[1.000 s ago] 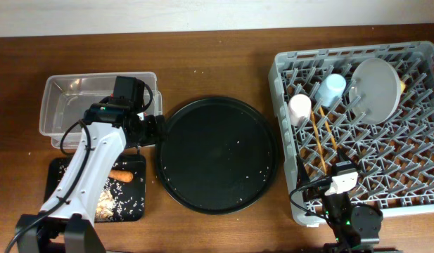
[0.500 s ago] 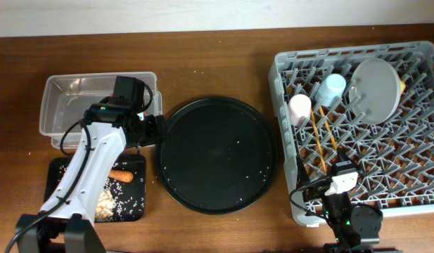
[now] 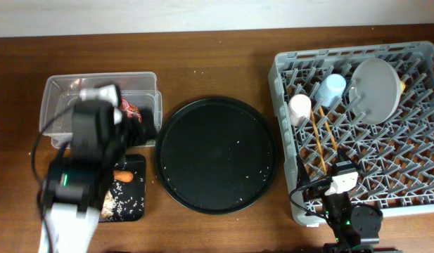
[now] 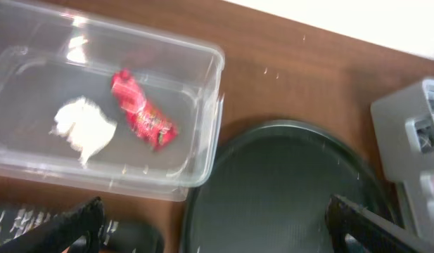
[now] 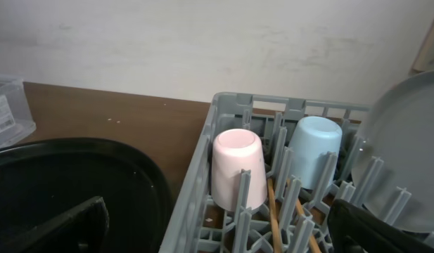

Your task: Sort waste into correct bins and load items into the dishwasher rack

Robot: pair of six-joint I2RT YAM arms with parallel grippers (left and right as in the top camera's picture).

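At bench left, item one: left jaws, spread as wide as they go, nothing between them, touching nothing. I see them hang over the spot where the clear tub [image 4: 202,119] meets the round black tray [image 4: 287,190]. The arm is blurred in the overhead view.

Tub contents: crumpled white tissue [image 4: 81,130] and shiny red wrapper [image 4: 143,112], just beside each other on its floor. The wrapper's print is too blurred for me to read.

Shallow black tray [image 3: 142,211], in front of the tub: carrot-like stick [image 3: 122,176], brown scraps with white crumbs [image 3: 122,204].

Right jaws: likewise wide open and empty, low at the near left corner of the dishwasher rack [image 3: 413,190].

Rack contents: pink cup [image 5: 238,169] and blue cup [image 5: 315,151], upside down, side by side; two chopsticks [image 3: 321,144] lying among the pegs; grey-green plate [image 5: 399,161] on edge.

Label on the tub wall, right wrist view: illegible.
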